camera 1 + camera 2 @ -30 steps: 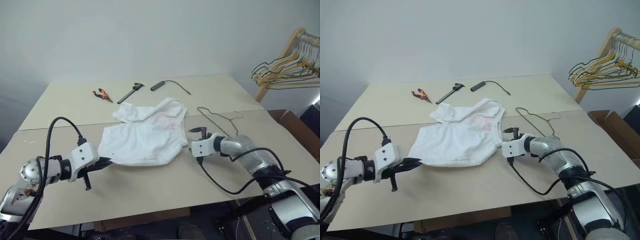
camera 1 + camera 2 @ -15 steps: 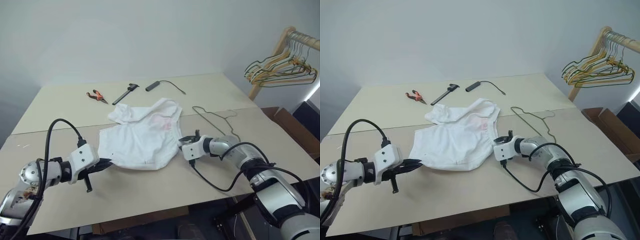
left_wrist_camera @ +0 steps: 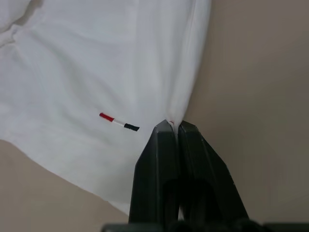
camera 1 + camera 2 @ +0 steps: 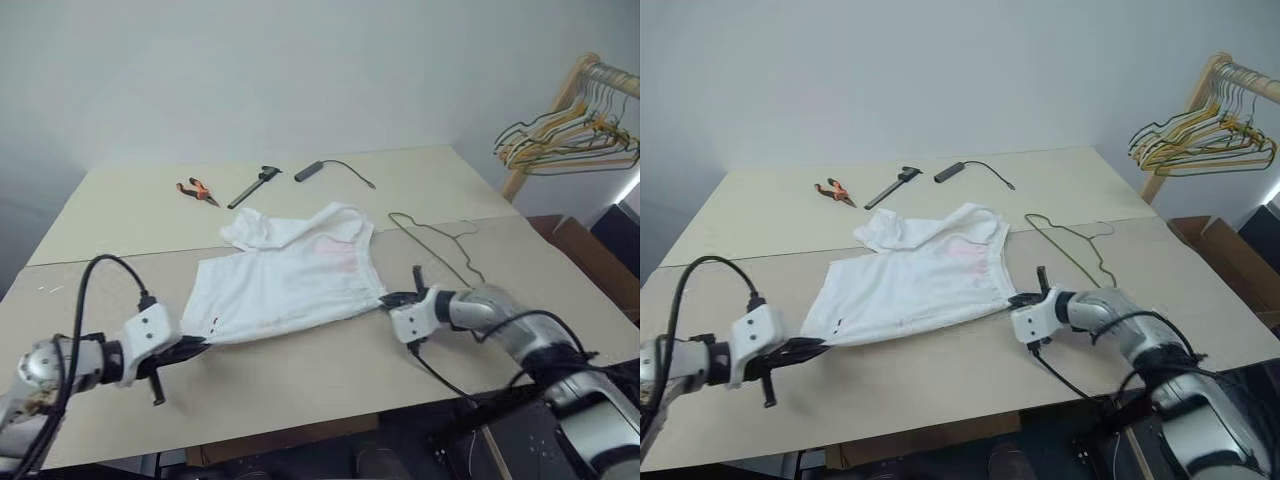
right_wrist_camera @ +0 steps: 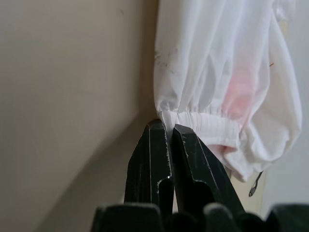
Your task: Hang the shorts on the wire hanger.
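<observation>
The white shorts (image 4: pixel 290 280) lie spread on the tan table (image 4: pixel 300 385), pulled taut between my two grippers. My left gripper (image 4: pixel 197 345) is shut on the hem corner at the near left; in the left wrist view its fingertips (image 3: pixel 163 129) pinch the cloth beside a small red, white and black tag (image 3: pixel 119 122). My right gripper (image 4: pixel 386 298) is shut on the end of the gathered waistband (image 5: pixel 205 121) at the near right, close to a faint pink patch (image 5: pixel 239 92). The thin wire hanger (image 4: pixel 437 241) lies flat on the table just beyond my right gripper, apart from the shorts.
Orange-handled pliers (image 4: pixel 200 190), a caliper (image 4: pixel 256 185) and a black device with a cable (image 4: pixel 316 170) lie at the table's far side. A wooden rack with bunched hangers (image 4: pixel 565 135) stands at the far right, and a cardboard box (image 4: pixel 592 255) sits below it.
My right gripper has shut on the waistband and drawn back toward the near edge. My left gripper has pulled back and to the left. The shorts now lie stretched flatter between them.
</observation>
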Tool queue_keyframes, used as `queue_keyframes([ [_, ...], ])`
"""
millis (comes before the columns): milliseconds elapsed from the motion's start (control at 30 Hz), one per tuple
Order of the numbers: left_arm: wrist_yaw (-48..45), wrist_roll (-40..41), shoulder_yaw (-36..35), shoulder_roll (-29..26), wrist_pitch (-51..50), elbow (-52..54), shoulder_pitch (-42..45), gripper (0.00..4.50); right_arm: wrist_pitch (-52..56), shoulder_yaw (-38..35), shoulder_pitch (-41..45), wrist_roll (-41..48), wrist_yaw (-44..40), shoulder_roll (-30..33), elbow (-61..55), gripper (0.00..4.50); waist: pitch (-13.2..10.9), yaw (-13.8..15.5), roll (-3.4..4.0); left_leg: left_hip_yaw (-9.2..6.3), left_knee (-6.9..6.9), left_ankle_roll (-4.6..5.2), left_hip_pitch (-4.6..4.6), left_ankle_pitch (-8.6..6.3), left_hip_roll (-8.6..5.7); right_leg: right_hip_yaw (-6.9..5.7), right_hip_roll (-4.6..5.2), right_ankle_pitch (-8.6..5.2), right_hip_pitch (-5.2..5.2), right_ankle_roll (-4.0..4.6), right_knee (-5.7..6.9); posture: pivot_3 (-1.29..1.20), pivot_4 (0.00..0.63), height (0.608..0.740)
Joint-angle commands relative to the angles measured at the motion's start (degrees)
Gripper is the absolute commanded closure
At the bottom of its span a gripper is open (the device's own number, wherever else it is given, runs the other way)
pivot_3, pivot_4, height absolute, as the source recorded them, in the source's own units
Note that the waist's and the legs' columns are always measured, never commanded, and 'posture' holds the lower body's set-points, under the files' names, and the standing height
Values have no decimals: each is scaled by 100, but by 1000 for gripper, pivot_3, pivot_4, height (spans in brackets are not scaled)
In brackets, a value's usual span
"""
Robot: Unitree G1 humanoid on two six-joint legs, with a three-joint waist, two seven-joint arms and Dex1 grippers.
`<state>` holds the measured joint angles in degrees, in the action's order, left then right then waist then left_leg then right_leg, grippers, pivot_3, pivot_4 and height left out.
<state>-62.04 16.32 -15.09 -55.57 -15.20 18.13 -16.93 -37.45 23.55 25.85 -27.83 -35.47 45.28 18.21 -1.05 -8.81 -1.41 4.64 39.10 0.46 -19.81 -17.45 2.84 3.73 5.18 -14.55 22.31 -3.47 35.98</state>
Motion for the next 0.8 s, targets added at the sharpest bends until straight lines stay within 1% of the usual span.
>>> queue_keyframes([
  [33,-398,27,-534,-323,-47,150,-538,4500,306,-495,-360,347,-387,576,-788,4478,-1,-10,-2,1,0,0,3,0,0,0,0,0,-2,0,1,-95,0,740],
  [167,-765,24,-653,-432,-25,632,-1356,4500,505,-583,-811,767,-932,1016,-1529,4478,-4,-3,-7,14,1,0,22,0,0,6,1,-1,-14,1,3,-111,0,740],
  [267,-785,-73,-521,-416,-49,987,-1724,4500,707,-603,-936,1002,-1196,1128,-1859,4478,-8,3,-17,23,1,0,36,0,1,11,0,-2,-20,3,4,-116,0,740],
  [333,-539,-252,-302,-347,-84,1060,-1707,4500,914,-579,-1053,1254,-1548,1279,-2109,4478,-9,14,-21,24,1,0,41,1,2,12,-2,-4,-22,6,4,-118,0,740],
  [400,-457,-317,-229,-328,-66,1086,-1692,4500,1032,-578,-1141,1394,-1827,1440,-2301,4478,-10,50,-20,27,1,3,44,2,0,12,-2,-6,-26,7,4,-114,0,740],
  [500,-472,-304,1,-389,12,1005,-1377,4500,1609,-677,-1133,2280,-2334,1503,-2615,4478,-11,76,-23,31,1,3,44,2,2,12,-4,-7,-23,9,6,-112,0,740],
  [533,-439,-302,155,-395,-8,896,-1059,4500,1960,-706,-941,2553,-2452,1371,-2600,4478,-12,84,-25,32,1,3,44,2,2,12,-5,-7,-24,9,5,-118,0,740],
  [567,-298,-351,390,-322,-110,711,-476,4500,2289,-747,-608,2735,-2470,1125,-2419,4478,-12,95,-25,35,1,3,44,3,2,12,-4,-7,-24,10,6,-119,0,740],
  [600,-27,-474,599,-155,-195,505,133,4500,2630,-779,-260,2796,-2425,876,-2200,4478,-19,111,-25,38,3,6,48,4,1,12,-5,-6,-28,10,5,-122,0,740],
  [633,163,-569,753,-33,-252,342,559,4500,2856,-797,-22,2804,-2397,700,-2041,4478,-27,121,-25,42,9,19,53,14,-1,13,-5,1,-34,15,6,-123,0,740],
  [667,1072,-1055,1014,508,-428,-138,1747,4500,3050,-814,692,2401,-1832,306,-1332,4478,-36,123,-34,43,10,33,50,32,-6,13,-7,18,-34,28,2,-125,0,740],
  [700,1964,-1544,1211,1002,-497,-665,2843,4500,3256,-841,1385,2049,-1253,-46,-657,4478,-46,133,-24,40,9,27,39,52,-6,13,-11,34,-26,30,-2,-127,0,740],
  [733,2855,-1966,1304,1460,-393,-1203,3861,4500,3338,-873,2039,1723,-611,-347,12,4478,-83,167,-35,39,10,27,52,70,-11,13,-14,59,-45,24,-14,-131,0,740],
  [767,3809,-2215,1203,1959,-400,-1747,4922,4500,3348,-902,2739,1368,223,-620,748,4478,-133,170,-75,27,20,25,57,113,-24,3,-6,73,-70,19,-13,-133,0,740],
  [800,4430,-2239,975,2279,-409,-2113,5697,4500,3351,-983,3279,1174,919,-803,1291,4478,-137,160,-85,22,8,28,23,163,-26,-1,-2,121,-32,-17,-28,-138,0,740],
])
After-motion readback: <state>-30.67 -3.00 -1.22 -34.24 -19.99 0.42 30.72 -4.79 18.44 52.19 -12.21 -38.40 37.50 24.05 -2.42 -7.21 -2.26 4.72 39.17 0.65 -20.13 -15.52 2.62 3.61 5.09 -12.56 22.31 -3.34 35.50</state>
